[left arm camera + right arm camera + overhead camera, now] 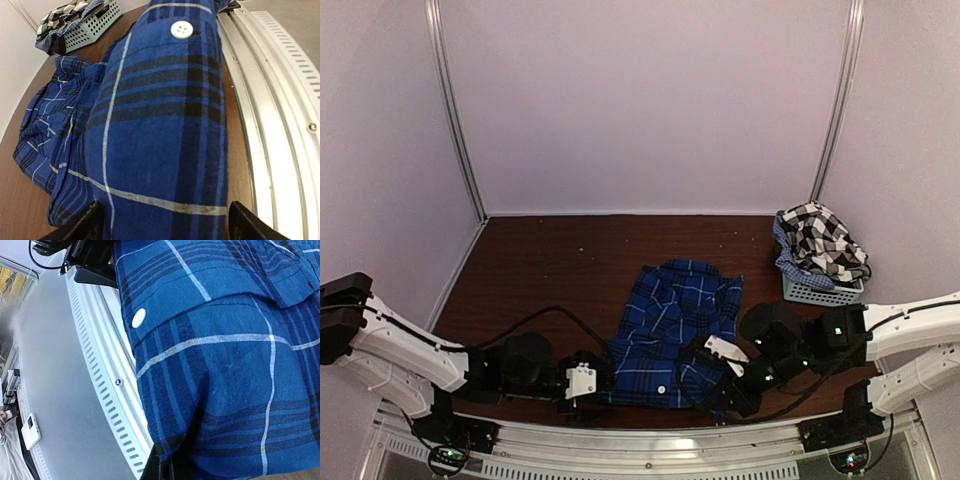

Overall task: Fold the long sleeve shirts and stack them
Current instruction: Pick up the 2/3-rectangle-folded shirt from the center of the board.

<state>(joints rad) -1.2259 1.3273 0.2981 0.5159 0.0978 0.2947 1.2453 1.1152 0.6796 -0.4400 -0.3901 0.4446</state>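
At six o'clock, my right gripper (161,471) pinches the blue shirt (670,315), steadying its hem for my left gripper (162,225), jaws wide astride it.

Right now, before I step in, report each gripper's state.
Left gripper: open, fingers on either side of the blue plaid shirt, not clamped.
Right gripper: closed, pinching the blue plaid shirt.

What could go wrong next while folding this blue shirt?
1. The right pincer is shut on the blue shirt beside the metal rail; a pull may drag cloth over it.
2. The left pincer stands open around a thick fold and may catch several layers.
3. The shirt's far side lies crumpled, so the fold may go crooked.
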